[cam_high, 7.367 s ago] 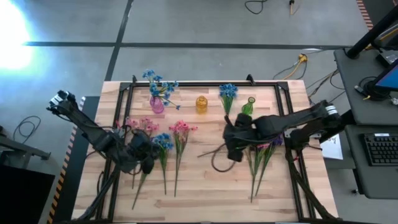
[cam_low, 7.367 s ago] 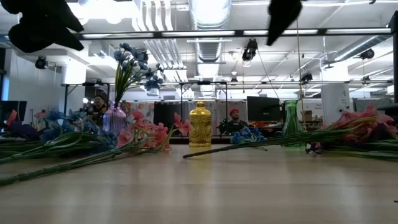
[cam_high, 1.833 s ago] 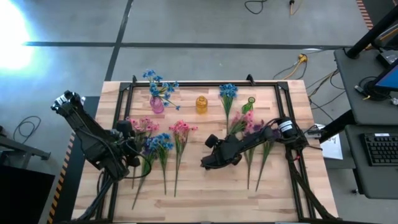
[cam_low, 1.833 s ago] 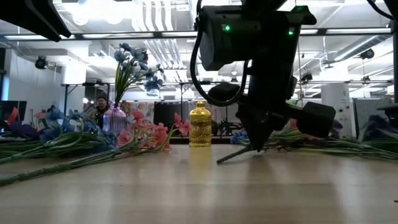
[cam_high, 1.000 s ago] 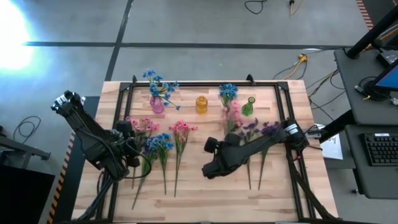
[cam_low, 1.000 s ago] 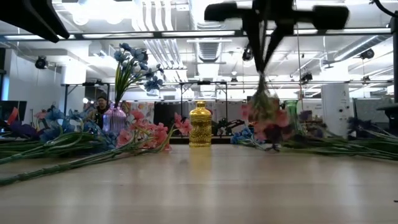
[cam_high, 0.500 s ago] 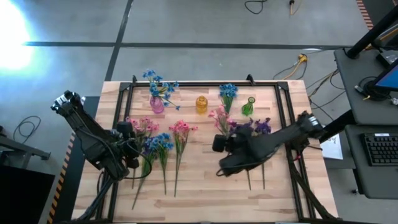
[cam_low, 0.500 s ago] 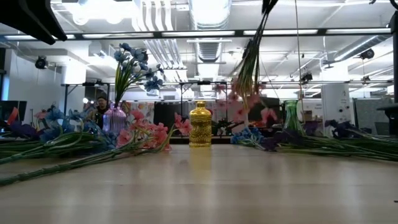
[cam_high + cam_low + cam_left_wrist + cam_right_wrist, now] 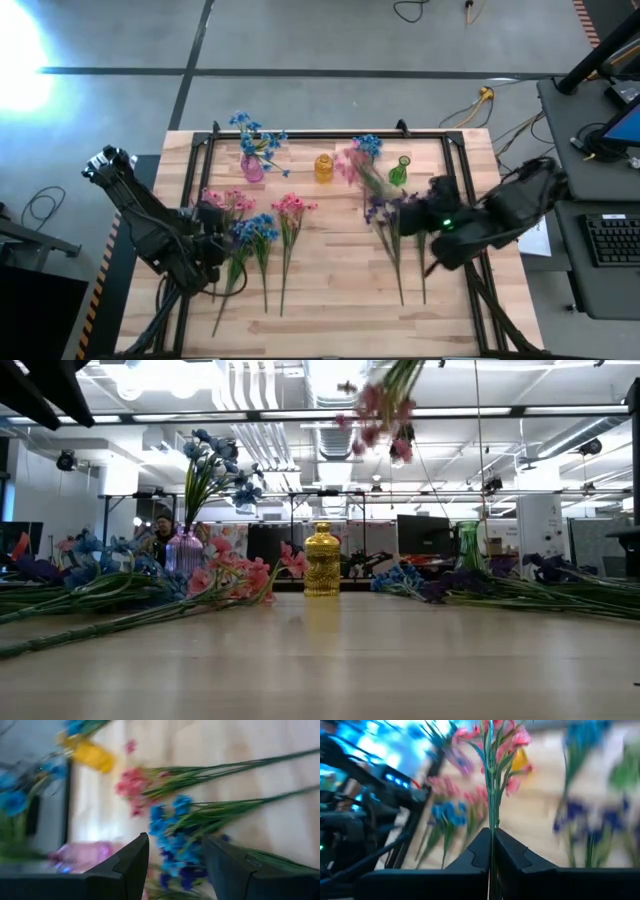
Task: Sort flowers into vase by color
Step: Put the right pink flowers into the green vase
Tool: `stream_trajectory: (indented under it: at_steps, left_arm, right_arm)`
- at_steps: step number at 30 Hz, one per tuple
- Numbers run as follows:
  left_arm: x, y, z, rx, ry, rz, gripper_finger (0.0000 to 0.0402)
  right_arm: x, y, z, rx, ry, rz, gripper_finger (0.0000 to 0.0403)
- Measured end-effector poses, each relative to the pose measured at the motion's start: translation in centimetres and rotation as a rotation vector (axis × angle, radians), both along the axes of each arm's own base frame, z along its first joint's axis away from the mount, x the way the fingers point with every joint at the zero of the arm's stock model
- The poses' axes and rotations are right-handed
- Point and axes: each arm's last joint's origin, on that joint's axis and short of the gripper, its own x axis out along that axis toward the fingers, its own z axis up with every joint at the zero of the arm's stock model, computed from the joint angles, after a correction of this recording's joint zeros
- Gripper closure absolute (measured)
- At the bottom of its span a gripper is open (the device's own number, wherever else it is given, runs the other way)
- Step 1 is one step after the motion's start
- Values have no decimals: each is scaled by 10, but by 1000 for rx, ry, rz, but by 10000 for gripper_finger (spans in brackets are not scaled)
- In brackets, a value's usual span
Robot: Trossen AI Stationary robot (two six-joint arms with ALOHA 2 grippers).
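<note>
We see the right gripper (image 9: 491, 851) pressed together on the stem of a pink sprig (image 9: 496, 750), holding it clear of the table (image 9: 320, 290). From above, its blossoms (image 9: 350, 163) hang over the far middle of the table, between the yellow vase (image 9: 324, 167) and the green vase (image 9: 399, 171), with the stem slanting back toward the right arm (image 9: 480, 225). In the low view the pink cluster (image 9: 378, 410) sits high above the yellow vase (image 9: 321, 560), well off the wood.

The left gripper (image 9: 172, 865) is spread, its fingers (image 9: 131, 865) apart with nothing between them. It hovers over the blue flowers (image 9: 172, 837) lying at the left of the table, with the pink flowers (image 9: 135, 785) beside them.

The pink vase (image 9: 252, 165) at far left already holds blue flowers (image 9: 255, 135). More blue blossoms (image 9: 367, 146) lie near the green vase. Pink sprigs (image 9: 228, 200) and (image 9: 292, 207) and a blue one (image 9: 260, 229) lie flat on the left half. Purple sprigs (image 9: 385, 212) lie right of centre, stems pointing to the near edge.

In the low view, one person shows far back in the room, too small to tell more.
</note>
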Motion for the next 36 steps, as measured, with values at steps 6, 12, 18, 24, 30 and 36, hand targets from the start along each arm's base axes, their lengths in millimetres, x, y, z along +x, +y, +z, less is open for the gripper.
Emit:
stream_trajectory:
  at_steps: [6, 12, 18, 24, 30, 36]
  left_arm:
    - [10, -12, 10, -81, -102, -168, 233]
    - [14, -14, 37, -187, -374, -189, 233]
    - [10, -4, 62, -245, -614, -79, 233]
    - [8, -1, 77, -345, -737, -27, 233]
    - [13, -3, 77, -280, -824, 100, 233]
    - [22, -11, 69, -209, -865, 203, 233]
  right_arm:
    - [-10, -5, 7, -427, 21, 78, 390]
    - [-3, -2, -18, -657, 81, 37, 391]
    - [12, 11, -69, -452, 191, 124, 391]
    - [47, 41, -131, -279, 201, 313, 391]
    - [54, 47, -182, -232, 311, 303, 391]
    - [50, 50, -224, -87, 530, 365, 391]
